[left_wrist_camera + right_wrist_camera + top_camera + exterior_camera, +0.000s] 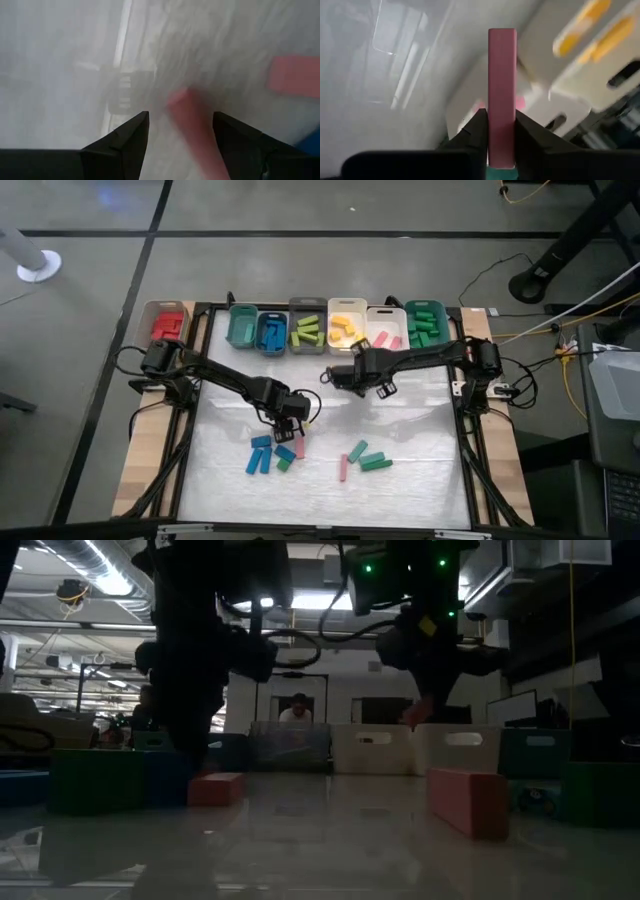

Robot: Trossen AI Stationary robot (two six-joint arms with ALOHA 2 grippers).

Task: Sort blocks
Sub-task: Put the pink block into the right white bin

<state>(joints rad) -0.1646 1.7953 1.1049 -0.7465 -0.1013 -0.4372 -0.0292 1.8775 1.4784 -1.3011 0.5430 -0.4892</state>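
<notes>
Overhead, right gripper (338, 377) near the bins (345, 323), clenched on an upright pink block (502, 95) rising between both fingers (475, 131). Lower, left gripper (291, 423) half open, another pink block (192, 127) on the table between its fingertips (132, 137).

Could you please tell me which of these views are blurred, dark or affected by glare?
Left wrist view: smeared, the pink block soft between open fingers. Low view: backlit, arms silhouetted, table glare. Right wrist view: gripped pink block sharp, bins blurred. High view: evenly lit.
</notes>
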